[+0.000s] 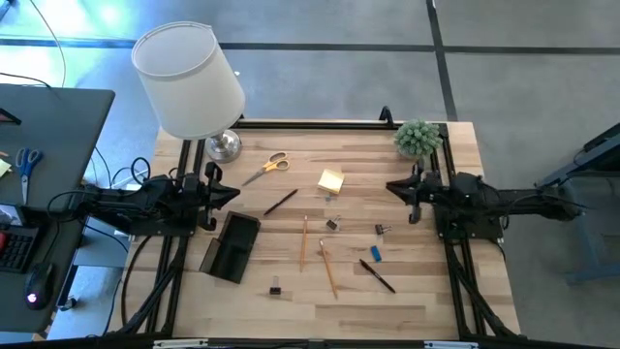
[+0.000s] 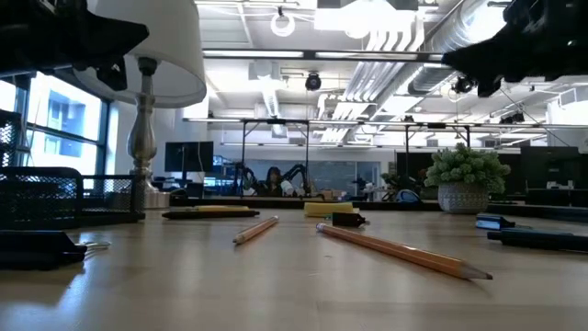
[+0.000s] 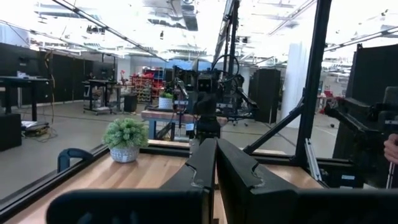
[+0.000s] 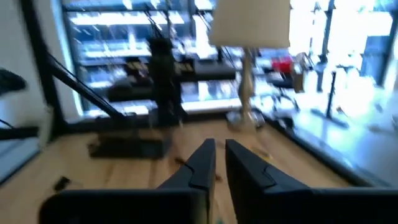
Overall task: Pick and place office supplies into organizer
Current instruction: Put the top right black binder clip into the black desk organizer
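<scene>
White-shaded lamp (image 1: 190,79) and a small green plant (image 1: 418,138) on the wooden bench (image 1: 320,301), blue-handled scissors (image 1: 26,165) off on a side desk (image 1: 58,116).

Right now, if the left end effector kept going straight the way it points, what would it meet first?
Probably nothing on the table: the left end effector points level across it, above the supplies, toward the right arm opposite. Depth is unclear.

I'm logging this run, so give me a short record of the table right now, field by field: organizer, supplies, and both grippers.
organizer: black tray on the table's left part, nothing seen inside it
scissors: yellow-handled scissors near the lamp
sticky notes: yellow pad mid-table
pencils: two wooden pencils beside each other, centre
pens: one above the tray, one lower right
left gripper: shut, empty, raised at the left edge
right gripper: fingers slightly apart, empty, raised at the right edge
placed so far: none
</scene>
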